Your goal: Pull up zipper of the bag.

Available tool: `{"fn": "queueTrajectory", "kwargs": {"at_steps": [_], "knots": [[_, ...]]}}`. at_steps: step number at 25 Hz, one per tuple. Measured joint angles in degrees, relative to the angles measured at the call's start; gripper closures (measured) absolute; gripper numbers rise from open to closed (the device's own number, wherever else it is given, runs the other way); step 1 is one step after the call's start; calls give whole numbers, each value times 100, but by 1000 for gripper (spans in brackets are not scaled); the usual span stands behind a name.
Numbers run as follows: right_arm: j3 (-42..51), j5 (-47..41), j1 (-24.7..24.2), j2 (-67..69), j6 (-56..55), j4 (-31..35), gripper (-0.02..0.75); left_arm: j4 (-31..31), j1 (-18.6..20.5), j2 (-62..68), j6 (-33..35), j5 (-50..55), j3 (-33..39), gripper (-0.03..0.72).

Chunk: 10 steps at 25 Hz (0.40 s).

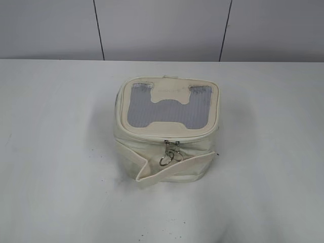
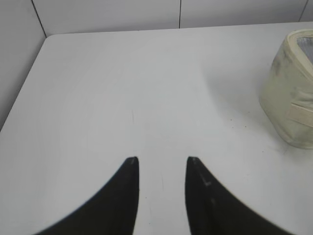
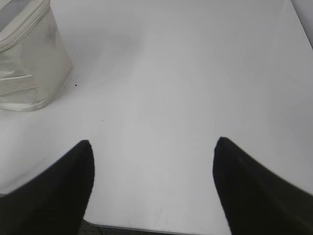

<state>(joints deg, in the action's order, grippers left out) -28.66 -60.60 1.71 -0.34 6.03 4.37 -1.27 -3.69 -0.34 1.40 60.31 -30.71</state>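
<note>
The cream bag point(image 1: 167, 131) stands in the middle of the white table, its grey ribbed lid panel facing up. The zipper point(image 1: 171, 152) runs round the lid rim; two silver sliders with ring pulls hang together at the front, above the flat strap. Neither gripper shows in the exterior view. In the left wrist view the left gripper point(image 2: 160, 160) is open and empty over bare table, with the bag point(image 2: 288, 93) far to its right. In the right wrist view the right gripper point(image 3: 154, 143) is wide open and empty, with the bag point(image 3: 27, 63) at upper left.
The white table point(image 1: 55, 152) is backed by a grey panelled wall point(image 1: 162, 28). Its left edge shows in the left wrist view point(image 2: 29, 73). Its near edge shows at the bottom of the right wrist view point(image 3: 146, 229).
</note>
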Motion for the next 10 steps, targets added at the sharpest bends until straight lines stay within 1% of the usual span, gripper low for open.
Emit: {"fn": "queueTrajectory", "kwargs": {"at_steps": [10], "knots": [[0, 0, 0, 0, 0, 0, 152, 0, 0, 0, 0, 0, 0, 433]]}}
